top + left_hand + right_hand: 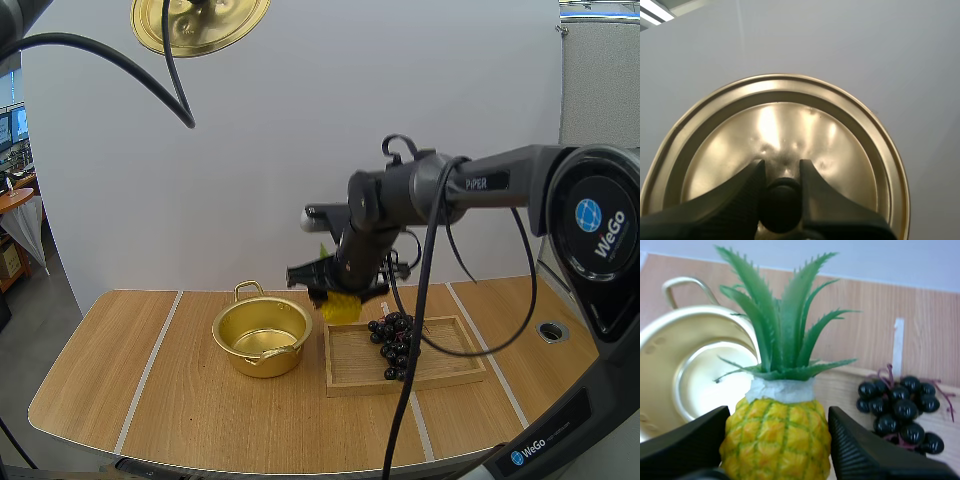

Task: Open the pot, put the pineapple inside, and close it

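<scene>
Left gripper [781, 170] clamps the knob [781, 207] of the lid [790, 120] between its fingers, right gripper [780, 420] pinches the pineapple [775, 445], open pot [685, 365] and grapes [900, 407] just past its fingertips.

Lid [228, 24] — cut by the high view's edge; pineapple [776, 437] base cropped.

gold pot [240, 356], gold lid [790, 127], yellow diamond-patterned pineapple [776, 437], black grapes [902, 410]

The high camera looked forward and down over the table [100, 400]. The wrist cameras sat close behind their jaws. The left faced the lid [790, 120]. The right faced the pineapple [777, 440], with the pot [660, 365] and grapes [900, 407] beyond, both shared with the high view.
</scene>
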`<state>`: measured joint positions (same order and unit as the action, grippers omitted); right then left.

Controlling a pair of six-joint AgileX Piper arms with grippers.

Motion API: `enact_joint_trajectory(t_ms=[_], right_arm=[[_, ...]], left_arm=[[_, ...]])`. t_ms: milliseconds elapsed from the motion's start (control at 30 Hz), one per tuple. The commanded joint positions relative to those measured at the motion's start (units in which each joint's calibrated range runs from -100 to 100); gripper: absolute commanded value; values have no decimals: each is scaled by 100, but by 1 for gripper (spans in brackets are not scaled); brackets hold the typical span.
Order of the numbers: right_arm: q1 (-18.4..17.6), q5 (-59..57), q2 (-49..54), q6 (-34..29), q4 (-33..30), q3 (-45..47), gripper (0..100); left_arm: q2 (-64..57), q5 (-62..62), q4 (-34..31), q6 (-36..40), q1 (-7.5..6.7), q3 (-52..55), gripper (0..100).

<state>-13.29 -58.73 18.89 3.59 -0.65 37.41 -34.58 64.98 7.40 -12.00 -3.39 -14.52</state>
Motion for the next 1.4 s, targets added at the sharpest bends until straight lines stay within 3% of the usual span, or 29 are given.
enact_joint_trajectory(t_ms=[0, 333, 900, 1367], right_arm=[[-235, -294, 67, 183, -16, -598, 0], [-811, -403, -579, 183, -16, -1520, 0], [-827, -506, -2370, 195, -4, -1914, 0], [-827, -689, -2861, 195, 113, -1914, 0]], left_arm=[[-35, -206, 7, 33, 2, -50, 0], [-35, -206, 7, 33, 2, -50, 0], [-35, -206, 7, 33, 2, -50, 0], [-35, -206, 7, 33, 2, -50, 0]])
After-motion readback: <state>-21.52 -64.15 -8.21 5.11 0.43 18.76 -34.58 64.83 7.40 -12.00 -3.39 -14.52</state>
